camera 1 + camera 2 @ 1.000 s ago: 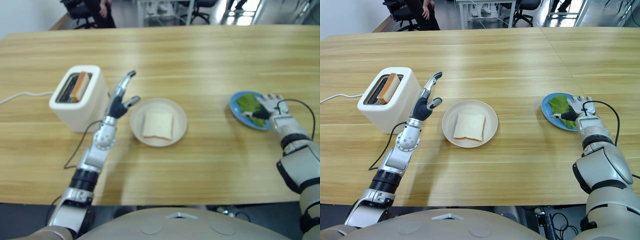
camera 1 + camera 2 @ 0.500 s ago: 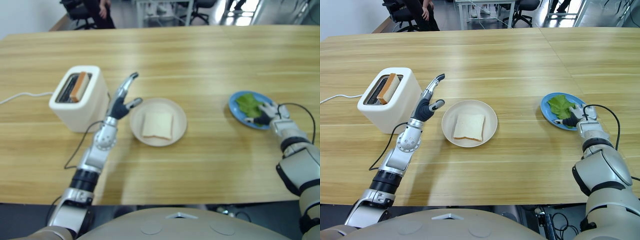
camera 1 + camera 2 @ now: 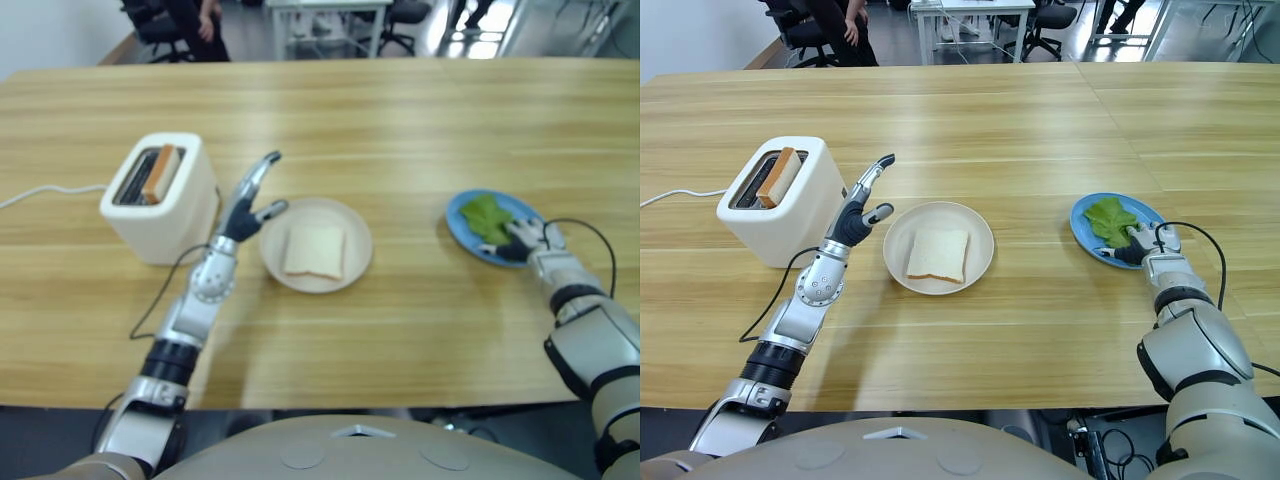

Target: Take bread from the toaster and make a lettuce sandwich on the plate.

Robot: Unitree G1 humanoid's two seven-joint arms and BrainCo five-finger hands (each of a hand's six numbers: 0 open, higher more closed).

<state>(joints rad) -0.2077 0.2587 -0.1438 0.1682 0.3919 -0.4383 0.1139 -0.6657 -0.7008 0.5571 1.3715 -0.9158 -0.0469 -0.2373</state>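
Observation:
A white toaster [image 3: 775,205] stands at the left of the table with one bread slice [image 3: 780,177] upright in its slot. Right of it lies a cream plate [image 3: 975,228] holding another bread slice [image 3: 937,254]. My left hand [image 3: 852,220] is raised between toaster and plate, fingers stretched out and holding nothing. At the right, a blue plate [image 3: 1080,232] carries a green lettuce leaf [image 3: 1103,217]. My right hand [image 3: 1143,246] rests on that plate's near right rim, fingers spread against the leaf's edge.
The toaster's white cord [image 3: 670,196] runs off to the left edge. A black cable [image 3: 1205,240] loops beside my right wrist. Bare wood stretches across the far half of the table [image 3: 970,110] and along its near edge. Office chairs stand behind the table.
My right hand went from open above the lettuce to resting open at its near edge, pulling back toward me. The blue plate has slid slightly left. The left hand barely moved.

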